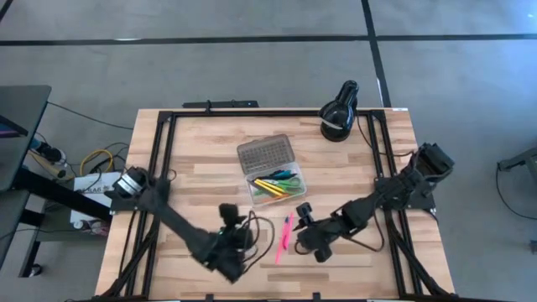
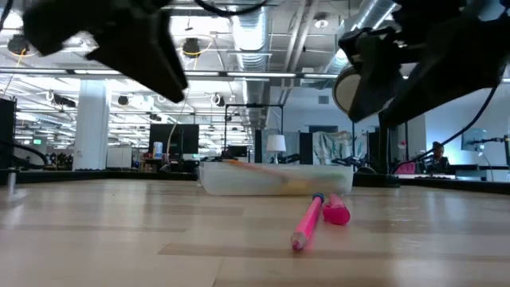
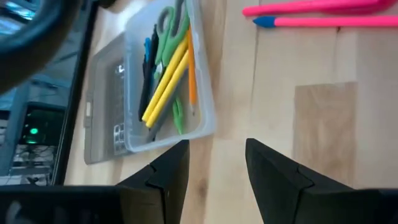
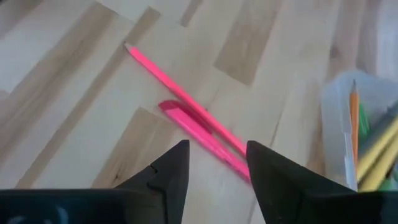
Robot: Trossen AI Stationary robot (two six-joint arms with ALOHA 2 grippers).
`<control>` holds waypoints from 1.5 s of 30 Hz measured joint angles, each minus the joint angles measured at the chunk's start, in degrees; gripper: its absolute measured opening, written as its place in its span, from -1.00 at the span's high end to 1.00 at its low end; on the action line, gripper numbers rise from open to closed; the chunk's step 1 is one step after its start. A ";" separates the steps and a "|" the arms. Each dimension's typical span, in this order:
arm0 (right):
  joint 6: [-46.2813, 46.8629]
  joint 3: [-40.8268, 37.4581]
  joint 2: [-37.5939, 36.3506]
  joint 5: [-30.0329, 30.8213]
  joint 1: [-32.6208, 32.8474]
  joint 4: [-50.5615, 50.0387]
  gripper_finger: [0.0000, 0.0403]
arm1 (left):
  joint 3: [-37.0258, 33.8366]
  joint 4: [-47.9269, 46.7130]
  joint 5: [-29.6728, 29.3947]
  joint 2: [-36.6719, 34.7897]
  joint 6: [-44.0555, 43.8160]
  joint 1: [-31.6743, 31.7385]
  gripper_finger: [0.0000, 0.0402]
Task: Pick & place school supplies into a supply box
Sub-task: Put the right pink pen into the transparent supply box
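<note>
1. In the right wrist view the supply box (image 4: 367, 134) is cut off by the frame's right edge; only one corner shows.
2. There the pink pens (image 4: 186, 118) run behind the right gripper (image 4: 217, 168), their lower ends hidden.
3. In the low view the box's contents are a blur behind its clear wall, centre frame.
4. In the left wrist view the top edge crops the green-handled scissors (image 3: 171, 25).
</note>
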 joint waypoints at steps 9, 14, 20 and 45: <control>-6.12 0.00 0.00 -8.93 -3.98 3.36 0.38 | -5.69 0.67 -11.42 0.00 -15.63 -7.44 0.24; -6.60 -1.95 0.00 -12.25 -5.94 7.40 0.40 | -6.97 0.82 -14.26 0.00 -19.01 -8.90 0.24; -8.86 -2.14 5.03 -15.23 -7.28 10.47 0.39 | -8.62 1.32 -14.93 0.00 -20.77 -9.04 0.24; -4.34 1.64 11.78 -15.40 -10.78 0.50 0.39 | -8.91 1.68 -15.24 0.00 -21.38 -8.91 0.24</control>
